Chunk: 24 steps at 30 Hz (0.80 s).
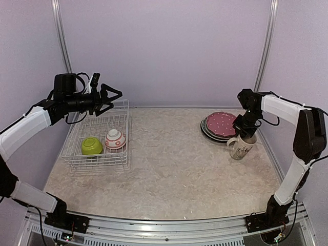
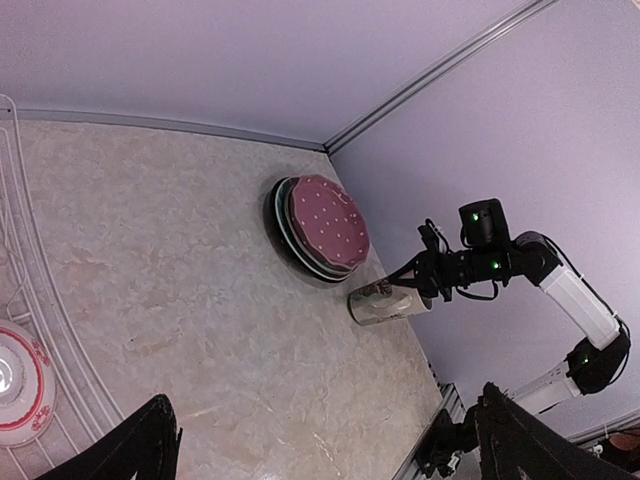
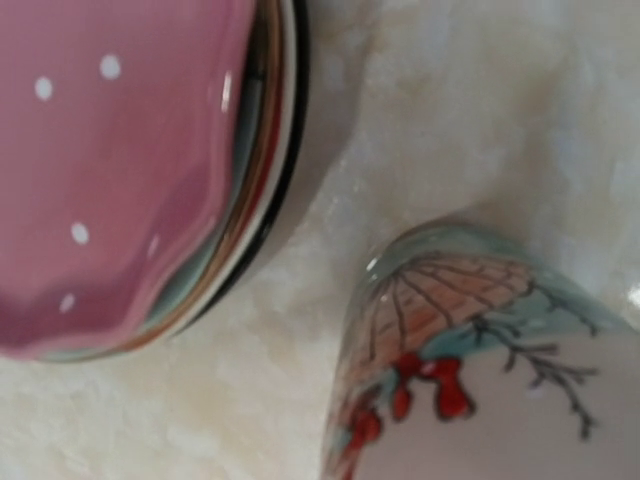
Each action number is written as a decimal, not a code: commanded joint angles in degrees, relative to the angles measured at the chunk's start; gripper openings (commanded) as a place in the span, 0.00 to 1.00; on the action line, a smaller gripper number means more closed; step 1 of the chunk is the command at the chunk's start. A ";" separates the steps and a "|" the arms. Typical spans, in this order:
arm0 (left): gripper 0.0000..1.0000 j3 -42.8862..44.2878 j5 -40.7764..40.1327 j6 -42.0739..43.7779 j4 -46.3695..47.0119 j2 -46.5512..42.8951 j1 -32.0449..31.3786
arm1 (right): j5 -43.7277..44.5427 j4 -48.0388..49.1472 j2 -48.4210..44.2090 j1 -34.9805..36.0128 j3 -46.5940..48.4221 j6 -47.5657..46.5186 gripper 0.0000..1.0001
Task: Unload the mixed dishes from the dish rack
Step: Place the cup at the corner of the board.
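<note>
Mug (image 1: 241, 146): tilted, its base at the table (image 1: 169, 164) at the right, just beside plates (image 1: 220, 124), apparently not touching them. Looking cream and glossy, printed with red berries and thin twigs under a teal band. Seemingly being set down, with this placing step nearing its end.

Right fingers (image 1: 246, 130): hanging at the mug's rim from above. Not showing in their own wrist view, so not telling whether clamping the rim or sitting loose around it.

Plates: lying in a round stack, with a pink polka-dot one, wavy-edged, on top and darker rims peeking out beneath.

Rack (image 1: 102, 122): sitting well apart at the left, made of white wire with low sides. Holding two bowls side by side, with no plates standing in its slots. Green bowl (image 1: 91, 146): looking smooth and plain. Red-and-white bowl (image 1: 115, 138): apparently lying mouth down, foot ring showing.

Left fingers (image 1: 115, 94): hovering over the rack's far edge, spread wide, holding nothing.

Next, probably: freeing the mug and lifting straight up without tipping it, then reaching down for a bowl. Expecting slick, rounded glaze, so likely needing a pinch across a rim or foot.
</note>
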 commanded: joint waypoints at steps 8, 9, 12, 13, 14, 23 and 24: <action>0.99 1.36 1.16 -1.09 0.80 0.76 0.67 | 0.38 0.92 1.76 -0.71 2.41 2.67 0.05; 0.99 1.36 1.19 -1.10 0.81 0.82 0.65 | 0.45 1.03 1.48 -0.68 2.25 2.81 0.08; 0.99 1.40 1.30 -1.18 0.76 0.84 0.83 | 0.88 1.74 0.31 -0.72 1.63 3.21 0.18; 0.99 1.44 1.26 -1.18 0.77 0.79 0.88 | 0.99 1.79 -0.02 -0.68 1.45 3.30 0.22; 0.99 1.45 1.35 -1.26 0.76 0.75 0.95 | 1.12 1.94 -0.31 -0.70 1.42 3.31 0.26; 0.99 1.51 0.39 -0.66 0.17 0.57 1.26 | 1.44 1.17 -3.31 -0.68 1.73 2.57 0.47; 0.99 1.53 0.32 -0.60 0.16 0.56 1.27 | 1.51 1.30 -4.02 -0.69 1.38 2.40 0.49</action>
